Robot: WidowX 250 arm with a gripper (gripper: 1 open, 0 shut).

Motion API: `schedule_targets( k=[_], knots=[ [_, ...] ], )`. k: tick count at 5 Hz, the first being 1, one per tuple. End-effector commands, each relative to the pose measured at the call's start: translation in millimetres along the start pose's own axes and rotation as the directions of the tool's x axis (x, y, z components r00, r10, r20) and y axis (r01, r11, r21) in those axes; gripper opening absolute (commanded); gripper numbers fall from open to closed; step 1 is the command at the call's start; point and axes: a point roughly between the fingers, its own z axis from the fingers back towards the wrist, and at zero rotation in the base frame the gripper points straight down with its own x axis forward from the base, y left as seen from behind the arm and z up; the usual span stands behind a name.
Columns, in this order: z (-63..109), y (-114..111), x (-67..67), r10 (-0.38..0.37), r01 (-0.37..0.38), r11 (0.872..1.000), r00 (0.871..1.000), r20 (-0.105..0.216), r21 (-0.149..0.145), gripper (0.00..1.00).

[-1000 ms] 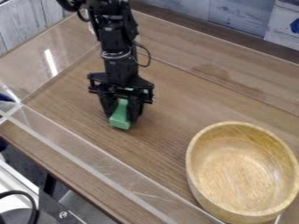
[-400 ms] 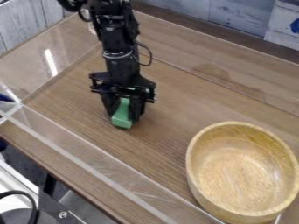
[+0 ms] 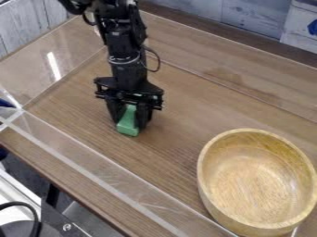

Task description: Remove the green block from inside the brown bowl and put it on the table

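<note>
- The green block looks light, stiff, smooth enough to slip; best taken across its narrow middle.
- Jaws clamped on its sides.
- It is left of centre, well in from the table's edges, outside the wooden bowl.

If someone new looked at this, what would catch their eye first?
Probably the big pale wooden bowl, with nothing inside, at the lower right of the brown tabletop. Next, the black robot gripper reaching down left of centre, with the bright green block between its fingers, low over or on the wood.
</note>
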Motion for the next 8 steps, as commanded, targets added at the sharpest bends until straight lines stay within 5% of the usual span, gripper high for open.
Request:
schedule_targets(
  k=[1, 2, 4, 5, 6, 8],
  knots=[
    [3.4, -4.9, 8.6, -0.027, 0.027, 1.0, 0.999, 0.032, 0.0, 0.0],
    [1.9, -10.0, 11.7, -0.047, 0.048, 0.999, 0.998, 0.036, -0.007, 0.0],
    [-0.1, -17.4, 17.5, -0.025, 0.025, 0.998, 1.0, -0.006, -0.05, 0.0],
    [-1.6, -18.1, 13.7, -0.037, 0.038, 0.996, 0.999, 0.012, -0.081, 1.0],
    [-1.3, -19.5, 10.6, -0.048, 0.054, 0.991, 0.998, 0.051, -0.124, 1.0],
    [30.6, -29.5, 7.0, -0.068, 0.075, 0.995, 0.992, 0.105, -0.072, 1.0]
  ],
)
